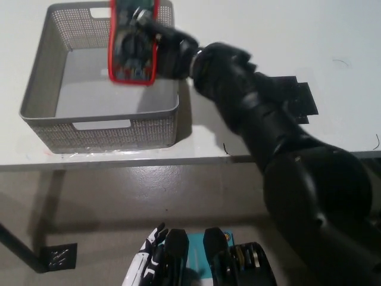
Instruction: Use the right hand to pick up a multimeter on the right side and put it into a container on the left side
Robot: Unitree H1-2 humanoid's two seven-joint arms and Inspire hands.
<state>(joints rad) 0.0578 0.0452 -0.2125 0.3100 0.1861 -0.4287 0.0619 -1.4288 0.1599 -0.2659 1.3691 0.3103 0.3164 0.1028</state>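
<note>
Left hand (pixel 144 257), white: at the lower edge of the head view, below the desk line, idle, its fingers extended and open. Desk (pixel 333 36), white: front edge crossing mid-frame; a flat black object (pixel 297 98) lies on its right part, partly hidden by the arm. Right hand (pixel 156 46), black: reached across from the right and wrapped around the multimeter. Multimeter (pixel 132 43), red-cased with a dark face: held clear of the desk, above the far right part of the container's opening. Container (pixel 113 131), grey perforated basket on the desk's left: interior looks empty. Status, as judged: pickup and carry across done; lowering into the container and release remain.
</note>
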